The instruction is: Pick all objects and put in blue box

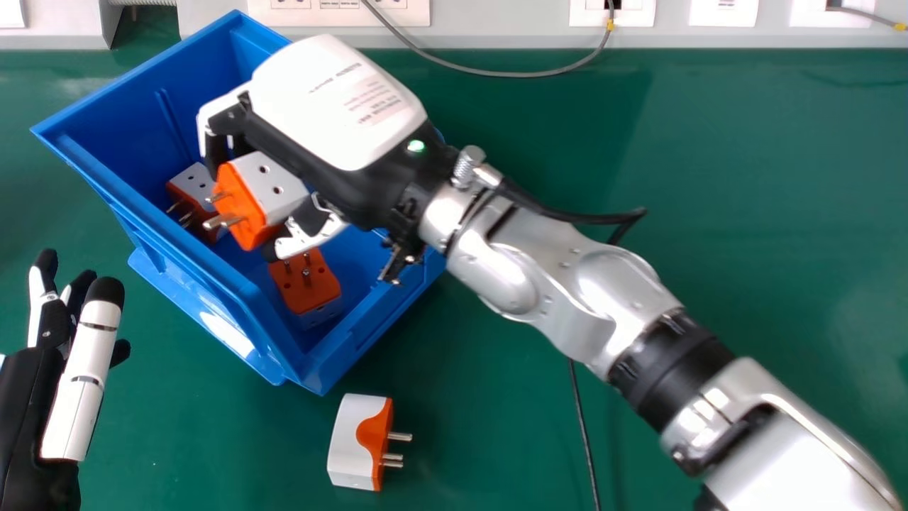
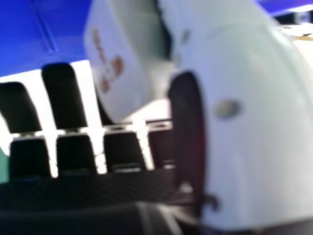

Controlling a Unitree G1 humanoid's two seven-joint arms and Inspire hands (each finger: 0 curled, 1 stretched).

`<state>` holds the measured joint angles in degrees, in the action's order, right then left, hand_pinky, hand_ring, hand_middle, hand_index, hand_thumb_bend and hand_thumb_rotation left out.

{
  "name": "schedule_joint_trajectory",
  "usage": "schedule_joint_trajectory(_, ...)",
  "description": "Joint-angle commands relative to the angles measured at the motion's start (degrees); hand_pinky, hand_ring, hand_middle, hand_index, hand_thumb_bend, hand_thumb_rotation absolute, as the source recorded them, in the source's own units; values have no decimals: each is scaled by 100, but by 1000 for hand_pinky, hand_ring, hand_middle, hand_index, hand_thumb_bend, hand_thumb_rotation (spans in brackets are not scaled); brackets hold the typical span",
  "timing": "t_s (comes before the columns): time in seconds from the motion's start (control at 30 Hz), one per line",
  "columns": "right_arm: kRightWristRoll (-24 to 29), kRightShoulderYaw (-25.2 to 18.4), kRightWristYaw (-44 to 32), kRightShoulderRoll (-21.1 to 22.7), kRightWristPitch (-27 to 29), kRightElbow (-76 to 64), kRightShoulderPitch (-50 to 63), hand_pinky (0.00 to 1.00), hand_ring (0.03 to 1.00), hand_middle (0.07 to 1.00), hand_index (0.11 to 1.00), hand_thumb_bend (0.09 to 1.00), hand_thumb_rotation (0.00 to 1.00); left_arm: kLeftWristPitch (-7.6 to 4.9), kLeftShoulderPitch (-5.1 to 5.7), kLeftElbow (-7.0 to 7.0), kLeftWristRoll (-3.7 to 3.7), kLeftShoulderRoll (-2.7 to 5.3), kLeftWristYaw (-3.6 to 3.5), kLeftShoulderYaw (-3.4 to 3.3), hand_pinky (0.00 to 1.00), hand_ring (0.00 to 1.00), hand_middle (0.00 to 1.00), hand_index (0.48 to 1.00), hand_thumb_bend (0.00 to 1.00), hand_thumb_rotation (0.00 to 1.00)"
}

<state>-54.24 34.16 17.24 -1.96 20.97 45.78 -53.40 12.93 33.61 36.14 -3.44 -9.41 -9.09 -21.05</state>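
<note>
Adapter [image 1: 272, 186] grasped by right hand [image 1: 340, 106], over blue box [image 1: 186, 264], left hand [image 1: 86, 365] relaxed.

You have an open blue plastic box [image 1: 234, 291] askew on the counter, at ten o'clock in the head view. Inside, one boxy white-and-orange plug adapter [image 1: 198, 181] sits toward nine o'clock; a second adapter [image 1: 305, 280], orange pronged face up, lies toward five. Your right hand [image 1: 340, 99] holds a third adapter [image 1: 259, 191] over the box, its metal prongs toward nine. A fourth adapter [image 1: 351, 440] lies on the counter at the box's five o'clock, prongs toward three.
</note>
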Motion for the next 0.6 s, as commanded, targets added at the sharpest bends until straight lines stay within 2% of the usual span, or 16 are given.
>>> schedule_joint_trajectory(0.0, 1, 71, 377, -219, -77, 383, -475, 345, 432, 480, 486, 499, 0, -198, 27, 86, -63, -9, -30, -60, 882, 958, 988, 1000, 410, 978)
schedule_joint_trajectory(0.13, 73, 164, 607, -472, -145, 1081, -802, 342, 433, 485, 486, 498, 0, -288, 13, 6, -95, 5, -38, -71, 885, 959, 989, 1000, 409, 979)
schedule_joint_trajectory(0.23, 110, 207, 732, -585, -167, 1384, -945, 341, 436, 483, 494, 499, 0, -312, 18, 2, -118, 11, -34, -66, 892, 960, 990, 1000, 406, 982)
schedule_joint_trajectory(0.33, 16, 341, 907, -793, -402, 1806, -1121, 340, 438, 481, 497, 499, 0, -311, 29, 31, -108, 30, -9, -48, 894, 960, 990, 1000, 404, 983)
schedule_joint_trajectory(0.43, 29, 453, 968, -887, -515, 2039, -1161, 339, 438, 477, 504, 499, 0, -303, 10, 10, -144, 39, -11, -54, 897, 960, 989, 1000, 401, 981)
schedule_joint_trajectory(0.57, 83, 550, 958, -938, -570, 2168, -1116, 335, 433, 474, 511, 498, 0, -244, 8, 48, -193, 46, -17, -51, 899, 960, 990, 1000, 400, 980)
